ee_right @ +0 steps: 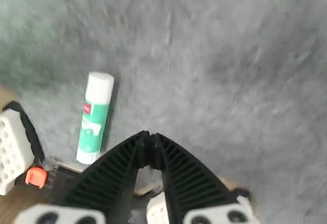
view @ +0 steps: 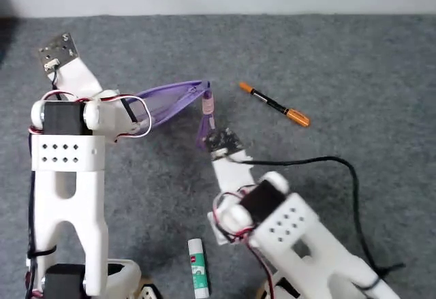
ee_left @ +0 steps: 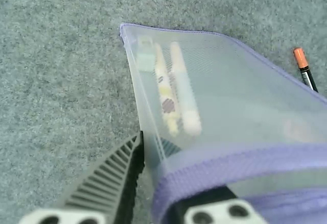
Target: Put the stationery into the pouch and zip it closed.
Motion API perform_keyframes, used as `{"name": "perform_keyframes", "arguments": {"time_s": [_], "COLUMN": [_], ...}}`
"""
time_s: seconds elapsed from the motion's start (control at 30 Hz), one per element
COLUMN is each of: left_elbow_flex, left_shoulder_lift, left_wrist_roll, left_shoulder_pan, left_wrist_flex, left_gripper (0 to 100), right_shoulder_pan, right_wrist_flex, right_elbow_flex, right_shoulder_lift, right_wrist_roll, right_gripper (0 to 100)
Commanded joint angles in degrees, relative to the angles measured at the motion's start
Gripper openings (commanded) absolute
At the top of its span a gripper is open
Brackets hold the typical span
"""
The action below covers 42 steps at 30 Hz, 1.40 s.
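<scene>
Left claw (ee_left: 153, 145) is closed down on the pouch (ee_left: 230, 106), pinching it at the purple zip band (ee_left: 240, 163) near one end. Right claw (ee_right: 149, 141) has its jaws pressed together. The high view puts it near the glue stick, well away from the zip tab (view: 206, 112), and it grips nothing.

I judge the pouch light, thin, limp and slick. It will sag and fold, so the woven band and the tab are the sound places to hold. Its long axis runs from the left claw out toward the middle of the grey mat (view: 354, 60), tab end foremost.

Pens (ee_left: 176, 91) lie inside, pointing toward the band. One orange-tipped pen (view: 274, 105) and a glue stick (view: 198, 265) lie loose on the mat, apart from the pouch.
</scene>
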Motion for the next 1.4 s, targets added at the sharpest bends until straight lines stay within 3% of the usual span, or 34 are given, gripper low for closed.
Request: {"name": "perform_keyframes", "arguments": {"time_s": [0.0,0.23,0.4,0.67,0.97,1.37], "left_elbow_flex": [-0.2,-0.5,-0.5,-0.5,-0.5,-0.5], "left_shoulder_lift": [-0.1,-0.5,-0.5,-0.4,-0.1,-0.2], "left_wrist_roll": [0.4,0.4,0.4,0.4,0.4,0.4], "left_shoulder_pan": [-0.4,-0.6,-0.7,-0.7,-0.6,-0.6], "left_wrist_flex": [-1.3,-1.2,-1.0,-1.3,-1.3,-1.3], "left_gripper": [1,1,1,1,1,1], "right_shoulder_pan": [-4.4,-11.8,-12.8,-17.5,-18.9,-18.2], "right_wrist_flex": [-4.2,-12.5,-14.0,-14.0,-21.8,-22.2], "right_elbow_flex": [-0.1,-0.1,-0.3,-2.3,-2.0,-7.6], "right_shoulder_lift": [5.8,14.8,15.6,16.0,18.4,37.8], "right_wrist_roll": [-4.8,-10.6,-11.3,-11.3,-10.9,-11.4], "right_gripper": [0.9,0.9,1.4,27.3,17.5,17.3]}}
